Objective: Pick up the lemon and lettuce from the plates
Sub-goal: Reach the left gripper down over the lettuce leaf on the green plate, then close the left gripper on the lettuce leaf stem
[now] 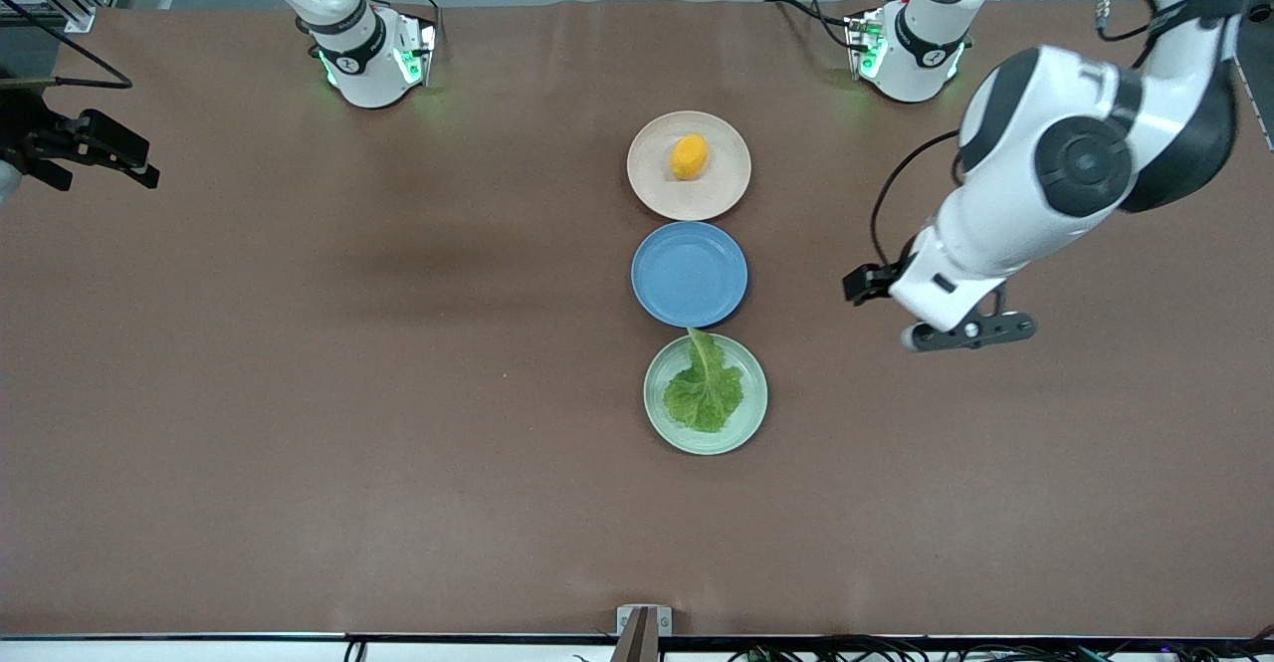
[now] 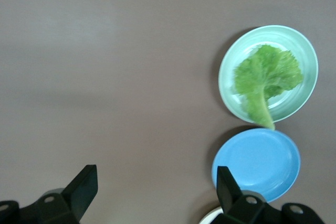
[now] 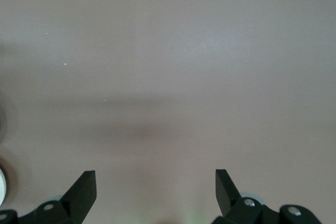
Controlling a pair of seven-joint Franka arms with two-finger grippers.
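The lemon [image 1: 689,156] lies on the beige-pink plate [image 1: 661,200], the plate closest to the robots' bases. The lettuce [image 1: 705,389] lies on the mint green plate [image 1: 752,421], closest to the front camera, its stalk reaching the blue plate's rim. The left wrist view shows the lettuce [image 2: 265,77] on its plate [image 2: 229,85]. My left gripper [image 1: 862,284] is open and empty, above bare table toward the left arm's end, beside the blue plate; its wrist view [image 2: 156,187] shows this too. My right gripper [image 1: 149,166] is open and empty at the right arm's end of the table, over bare table in its wrist view [image 3: 156,190].
An empty blue plate [image 1: 689,274] sits between the two task plates and also shows in the left wrist view [image 2: 260,163]. The three plates form a line down the table's middle. The arms' bases [image 1: 373,60] stand along the table edge farthest from the front camera.
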